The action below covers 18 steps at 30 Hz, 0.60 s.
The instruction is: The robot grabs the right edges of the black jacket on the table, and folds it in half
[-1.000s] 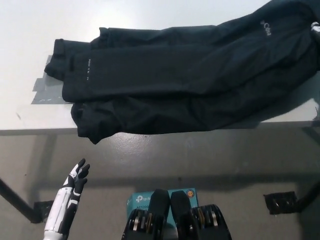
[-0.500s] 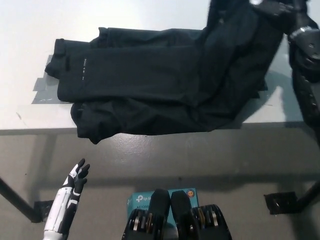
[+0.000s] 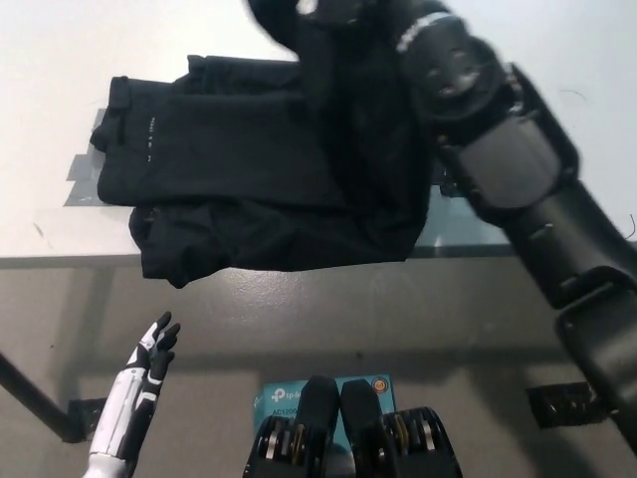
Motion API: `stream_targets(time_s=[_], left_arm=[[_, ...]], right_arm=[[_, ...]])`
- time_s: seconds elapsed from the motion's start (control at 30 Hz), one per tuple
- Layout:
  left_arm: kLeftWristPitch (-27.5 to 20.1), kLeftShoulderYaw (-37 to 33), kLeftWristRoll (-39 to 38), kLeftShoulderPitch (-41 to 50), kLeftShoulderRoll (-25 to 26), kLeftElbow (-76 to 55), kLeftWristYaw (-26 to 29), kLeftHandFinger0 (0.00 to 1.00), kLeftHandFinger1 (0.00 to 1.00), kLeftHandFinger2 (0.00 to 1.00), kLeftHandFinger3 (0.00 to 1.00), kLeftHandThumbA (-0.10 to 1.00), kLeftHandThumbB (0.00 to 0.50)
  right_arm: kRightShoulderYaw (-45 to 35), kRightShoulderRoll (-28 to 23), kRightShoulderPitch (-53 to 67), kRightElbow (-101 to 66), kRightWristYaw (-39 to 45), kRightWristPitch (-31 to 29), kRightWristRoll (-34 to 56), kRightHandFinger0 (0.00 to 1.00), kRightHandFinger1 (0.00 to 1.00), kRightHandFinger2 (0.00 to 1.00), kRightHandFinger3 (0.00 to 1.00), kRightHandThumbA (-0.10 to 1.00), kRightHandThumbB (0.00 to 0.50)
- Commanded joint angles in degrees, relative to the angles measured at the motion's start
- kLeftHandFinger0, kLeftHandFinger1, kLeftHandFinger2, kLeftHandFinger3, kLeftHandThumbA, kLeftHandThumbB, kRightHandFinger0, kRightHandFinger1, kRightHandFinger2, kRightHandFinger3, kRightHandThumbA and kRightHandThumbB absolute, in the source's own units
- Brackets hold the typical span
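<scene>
The black jacket [image 3: 229,169] lies across the white table [image 3: 60,80], its front hem hanging a little over the near edge. Its right part is lifted and drawn leftward over the middle, forming a raised fold [image 3: 358,119]. My black right arm [image 3: 518,169] reaches in from the lower right, and the right hand [image 3: 333,10] sits at the top edge of the head view, shut on the jacket's right edge and partly cut off. My white left hand [image 3: 151,354] rests low at the lower left, below the table, with its fingers apart and nothing in it.
Grey tape patches show on the table at the left [image 3: 85,184]. A teal box [image 3: 318,390] lies on the floor below. A dark table leg [image 3: 30,398] and a black foot [image 3: 557,403] stand on the floor.
My right arm has swept from the far right to the top middle, carrying the jacket's right side up and over to the left. The left hand has stayed put.
</scene>
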Motion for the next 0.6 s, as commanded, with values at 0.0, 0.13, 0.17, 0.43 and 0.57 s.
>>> stream_targets(time_s=[0.0,0.13,0.17,0.43,0.57], left_arm=[[0.52,-0.76,0.28,-0.53,0.89,-1.68,-0.75,1.00,1.00,1.00,1.00,1.00,0.212],[0.20,-1.10,1.23,-0.75,1.12,-1.69,-0.44,1.00,1.00,1.00,1.00,1.00,0.177],[0.51,-1.11,1.10,-0.86,1.19,-1.79,-0.57,1.00,1.00,1.00,1.00,1.00,0.170],[-0.37,-1.79,0.91,-1.34,1.67,-1.51,-0.86,1.00,1.00,1.00,1.00,1.00,0.171],[-0.31,-2.23,1.78,-1.39,2.19,-1.86,-0.89,1.00,1.00,1.00,1.00,1.00,0.177]], right_arm=[[1.73,3.63,-5.38,3.53,-0.59,-8.14,-5.72,0.10,0.34,0.60,0.29,-0.10,0.145],[3.36,7.31,-6.63,11.78,-1.36,-13.96,-7.75,0.00,0.23,0.52,0.20,-0.10,0.156],[3.56,8.25,-6.70,13.47,-1.56,-14.90,-7.95,0.00,0.22,0.52,0.22,-0.10,0.164],[9.85,13.54,-4.64,24.57,-3.15,-16.15,-14.74,0.00,0.31,0.65,0.56,-0.10,0.155],[12.16,14.54,-3.16,29.91,-2.15,-16.01,-16.54,0.04,0.41,0.68,0.63,-0.10,0.188]])
